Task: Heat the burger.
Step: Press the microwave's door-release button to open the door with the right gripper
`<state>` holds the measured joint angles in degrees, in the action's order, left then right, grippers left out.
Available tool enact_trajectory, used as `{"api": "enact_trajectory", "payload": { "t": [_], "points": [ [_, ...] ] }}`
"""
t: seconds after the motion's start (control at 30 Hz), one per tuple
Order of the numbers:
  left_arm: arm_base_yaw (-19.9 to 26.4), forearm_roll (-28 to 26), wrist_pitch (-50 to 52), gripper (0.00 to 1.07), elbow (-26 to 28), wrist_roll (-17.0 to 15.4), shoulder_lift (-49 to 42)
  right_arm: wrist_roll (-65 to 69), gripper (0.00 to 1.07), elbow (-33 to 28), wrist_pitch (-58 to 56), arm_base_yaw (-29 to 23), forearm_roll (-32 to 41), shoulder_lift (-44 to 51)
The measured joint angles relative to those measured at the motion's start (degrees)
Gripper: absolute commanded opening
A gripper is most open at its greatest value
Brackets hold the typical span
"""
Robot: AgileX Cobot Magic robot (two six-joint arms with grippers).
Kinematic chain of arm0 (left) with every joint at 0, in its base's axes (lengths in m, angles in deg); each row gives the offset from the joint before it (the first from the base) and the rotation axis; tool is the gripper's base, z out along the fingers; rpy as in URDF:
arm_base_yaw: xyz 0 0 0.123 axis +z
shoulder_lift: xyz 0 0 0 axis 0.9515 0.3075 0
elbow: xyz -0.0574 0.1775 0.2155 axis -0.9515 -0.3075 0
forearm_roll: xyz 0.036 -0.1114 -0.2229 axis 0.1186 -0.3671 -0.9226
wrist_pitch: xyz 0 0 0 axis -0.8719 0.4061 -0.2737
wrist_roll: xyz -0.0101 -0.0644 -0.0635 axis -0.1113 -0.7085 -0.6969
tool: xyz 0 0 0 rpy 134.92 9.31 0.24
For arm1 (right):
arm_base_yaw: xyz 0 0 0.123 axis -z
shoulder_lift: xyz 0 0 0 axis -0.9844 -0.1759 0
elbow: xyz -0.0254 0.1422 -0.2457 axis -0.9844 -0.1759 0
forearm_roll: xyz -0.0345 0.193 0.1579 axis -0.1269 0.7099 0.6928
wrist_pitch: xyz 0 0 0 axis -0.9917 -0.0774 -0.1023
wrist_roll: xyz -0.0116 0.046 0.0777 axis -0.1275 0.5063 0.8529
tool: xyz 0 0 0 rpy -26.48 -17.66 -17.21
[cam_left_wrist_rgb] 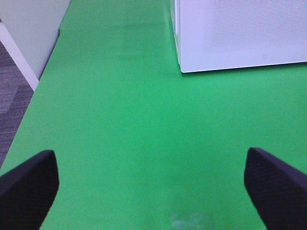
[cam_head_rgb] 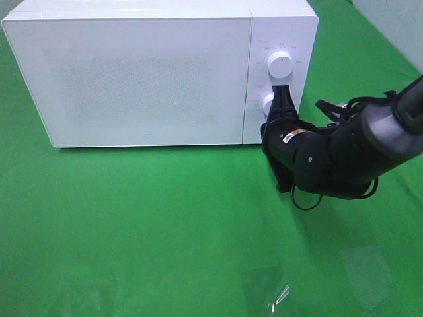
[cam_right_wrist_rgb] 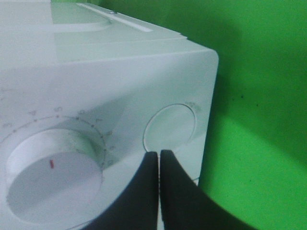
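Left side: the left gripper (cam_left_wrist_rgb: 149, 160) hangs released, jaws spread wide, over bare cloth just off the near corner of the microwave (cam_head_rgb: 198, 10); it holds nothing.

Centre: the microwave door (cam_head_rgb: 99, 99) is closed. The burger appears in no view. It is presumably inside behind the frosted front, but this cannot be confirmed.

Right side: on the control panel, the upper knob (cam_head_rgb: 280, 64) is clear. The right gripper (cam_head_rgb: 282, 89) is clenched empty, its tips pressed together and set against the panel at the flat round button below the lower knob (cam_head_rgb: 268, 104), which it partly covers.

Progress, as judged: loading and door closing look complete. The step in hand is pressing the door button to open the microwave. What is left is getting the door open and then, if required, retrieving the food.

Surface: a green cloth (cam_head_rgb: 165, 224), smooth and uncluttered, with one pale glossy patch (cam_head_rgb: 274, 294) near the front edge.

Room: grey floor (cam_left_wrist_rgb: 14, 96) and a pale wall panel (cam_left_wrist_rgb: 33, 24) lie beyond the table's left edge.
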<state>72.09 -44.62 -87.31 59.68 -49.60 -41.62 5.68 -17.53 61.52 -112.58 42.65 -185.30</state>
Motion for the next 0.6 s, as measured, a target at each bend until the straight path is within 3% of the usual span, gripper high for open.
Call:
{"api": "enact_trajectory", "payload": {
  "t": [0.6],
  "points": [
    [0.00, 0.00, 0.00, 0.98, 0.00, 0.00, 0.00, 0.23, 0.01, 1.95, 1.20, 1.15, 1.78, -1.78]
  ]
}}
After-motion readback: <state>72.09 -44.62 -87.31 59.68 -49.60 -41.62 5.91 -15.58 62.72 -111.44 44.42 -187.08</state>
